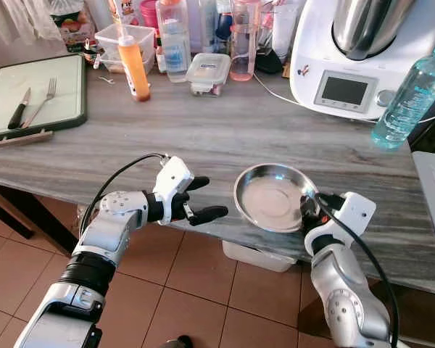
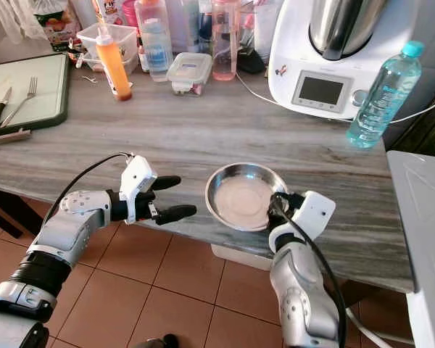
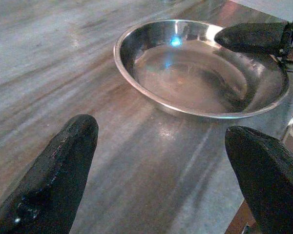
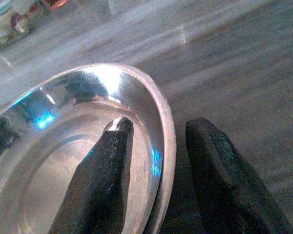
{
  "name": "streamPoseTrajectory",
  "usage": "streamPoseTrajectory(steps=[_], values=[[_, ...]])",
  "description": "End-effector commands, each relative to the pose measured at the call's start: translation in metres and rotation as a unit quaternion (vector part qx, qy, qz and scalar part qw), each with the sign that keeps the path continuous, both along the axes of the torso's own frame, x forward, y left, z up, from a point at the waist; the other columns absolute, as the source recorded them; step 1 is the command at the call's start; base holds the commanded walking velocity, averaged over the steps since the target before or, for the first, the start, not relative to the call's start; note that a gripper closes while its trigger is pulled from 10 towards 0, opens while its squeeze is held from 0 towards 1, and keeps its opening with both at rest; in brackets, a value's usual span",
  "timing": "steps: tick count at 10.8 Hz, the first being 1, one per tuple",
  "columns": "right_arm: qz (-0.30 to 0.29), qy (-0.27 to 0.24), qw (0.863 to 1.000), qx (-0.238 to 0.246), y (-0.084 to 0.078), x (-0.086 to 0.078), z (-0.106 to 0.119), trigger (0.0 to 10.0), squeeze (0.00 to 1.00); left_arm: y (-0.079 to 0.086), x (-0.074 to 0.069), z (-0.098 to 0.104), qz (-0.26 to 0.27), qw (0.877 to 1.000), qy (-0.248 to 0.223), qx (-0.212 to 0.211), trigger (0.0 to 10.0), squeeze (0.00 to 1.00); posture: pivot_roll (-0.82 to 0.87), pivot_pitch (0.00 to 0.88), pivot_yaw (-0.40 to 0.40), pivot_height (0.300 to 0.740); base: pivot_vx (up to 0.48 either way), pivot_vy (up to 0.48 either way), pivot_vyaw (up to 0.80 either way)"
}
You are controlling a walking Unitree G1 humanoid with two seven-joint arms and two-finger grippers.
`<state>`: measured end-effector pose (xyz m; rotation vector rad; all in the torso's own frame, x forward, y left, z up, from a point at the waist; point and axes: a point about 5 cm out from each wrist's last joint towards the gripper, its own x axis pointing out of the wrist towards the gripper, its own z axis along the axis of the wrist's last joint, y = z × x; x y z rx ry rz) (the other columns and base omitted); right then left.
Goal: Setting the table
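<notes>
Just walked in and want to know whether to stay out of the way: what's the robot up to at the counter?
It is handling a round, shallow stainless-steel plate that lies near the front edge of the grey wood-grain countertop. The right end effector straddles the plate's rim, one finger inside and one outside. The left end effector hovers open beside the plate, touching nothing. A fork and knife lie on the green-rimmed cutting board further back.

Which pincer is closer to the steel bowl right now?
Right. The right pincer straddles the bowl's rim, one finger inside and one outside. The left pincer hovers open beside the bowl on the robot's left, not touching it.
</notes>
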<state>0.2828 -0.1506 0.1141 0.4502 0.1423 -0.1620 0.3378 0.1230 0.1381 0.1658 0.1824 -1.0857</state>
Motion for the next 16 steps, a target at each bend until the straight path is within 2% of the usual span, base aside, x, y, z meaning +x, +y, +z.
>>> streamPoseTrajectory(steps=[1,3,5,6,7,9,11,14,16], values=[[0.002,-0.013,1.000,0.016,0.006,0.002,0.004,10.0,1.00,0.002,0.003,0.003,0.002,1.000,-0.009,0.010,10.0,0.00,0.11,0.111,0.031,0.740,0.000,0.000,0.00],[0.018,-0.024,0.999,0.014,0.012,0.004,0.008,10.0,1.00,0.002,0.001,0.003,0.002,1.000,-0.007,0.008,10.0,0.00,0.11,0.111,0.031,0.740,0.000,0.000,0.00],[0.029,-0.027,0.999,-0.011,0.013,-0.003,0.007,10.0,1.00,0.002,0.001,0.003,0.002,1.000,-0.008,0.008,10.0,0.00,0.11,0.111,0.026,0.740,0.000,0.000,0.00],[0.032,-0.036,0.998,-0.030,0.012,-0.006,0.008,10.0,1.00,0.002,0.002,0.003,0.002,1.000,-0.008,0.008,10.0,0.00,0.11,0.112,0.027,0.740,0.000,0.000,0.00],[0.042,-0.054,0.994,-0.085,0.010,-0.011,0.012,10.0,1.00,0.002,0.003,0.004,0.002,1.000,-0.009,0.008,10.0,0.00,0.11,0.112,0.028,0.740,0.000,0.000,0.00],[0.022,-0.086,0.985,-0.148,-0.002,-0.017,0.025,10.0,1.00,0.001,0.003,0.006,-0.001,1.000,-0.006,0.004,10.0,0.00,0.10,0.112,0.033,0.740,0.000,0.000,0.00],[-0.040,-0.105,0.974,-0.199,-0.021,-0.023,0.035,10.0,1.00,-0.001,0.004,0.006,-0.001,1.000,-0.006,0.002,10.0,0.00,0.09,0.109,0.032,0.740,0.000,0.000,0.00],[-0.093,-0.069,0.964,-0.240,-0.047,-0.016,0.031,10.0,1.00,-0.001,0.004,0.006,0.001,1.000,-0.007,0.000,10.0,0.00,0.10,0.112,0.031,0.740,0.000,0.000,0.00],[-0.081,-0.027,0.964,-0.252,-0.054,-0.003,0.018,10.0,1.00,0.002,0.002,0.005,0.000,1.000,-0.006,0.004,10.0,0.00,0.11,0.133,0.037,0.740,0.000,0.000,0.00]])
